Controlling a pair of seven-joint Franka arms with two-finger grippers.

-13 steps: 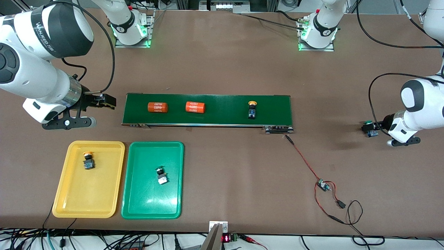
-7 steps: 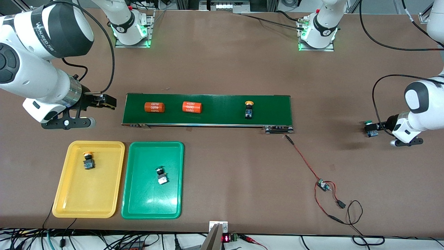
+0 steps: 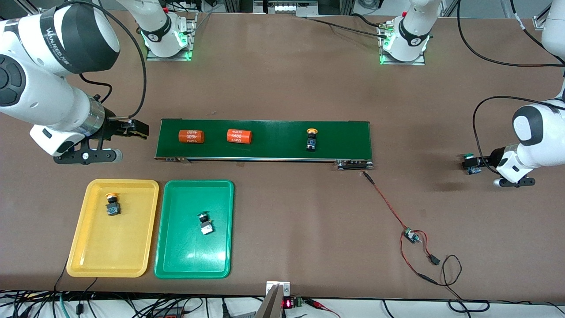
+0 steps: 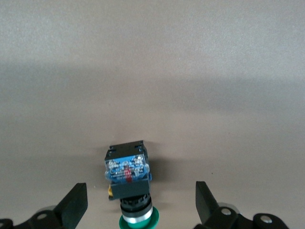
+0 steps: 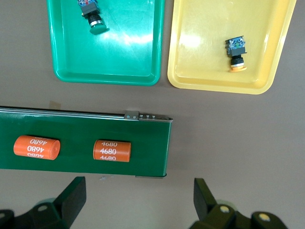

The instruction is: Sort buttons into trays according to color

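Along the edge of the brown matte table (image 3: pixel 282 88) nearest the front camera runs a tangle of black cables, with a small board showing red digits (image 3: pixel 287 303) at the middle. Just up from it, toward the left arm's end, a red-and-black wire (image 3: pixel 388 205) loops across the surface past a tiny circuit module (image 3: pixel 412 237).

Toward the right arm's end lie the 2 trays, side by side and just apart. The yellow tray (image 3: pixel 88 260) holds 1 yellow-capped button (image 3: pixel 112 206); the green tray (image 3: pixel 176 260) holds 1 green-capped button (image 3: pixel 205 223), lying on its side.

Farther from the camera sits the dark-green conveyor belt (image 3: pixel 344 132). On it are 2 orange cylinders (image 3: pixel 191 136) with white "4680" print at the right arm's end, and a second yellow-capped button on the belt (image 3: pixel 311 139), well apart from them.

The left gripper (image 3: pixel 479 165) is low over bare table near the left arm's end, level with the belt. Its fingers (image 4: pixel 74 206) are spread wide, with a second green-capped button (image 4: pixel 127 174) lying on the table between them, touching neither.

The right gripper (image 3: pixel 128 132) hangs over bare table just off the belt's end, fingers (image 5: pixel 71 195) parted and holding nothing.

Farthest off, both arm bases glow green at the table's edge, with metal framing above them.
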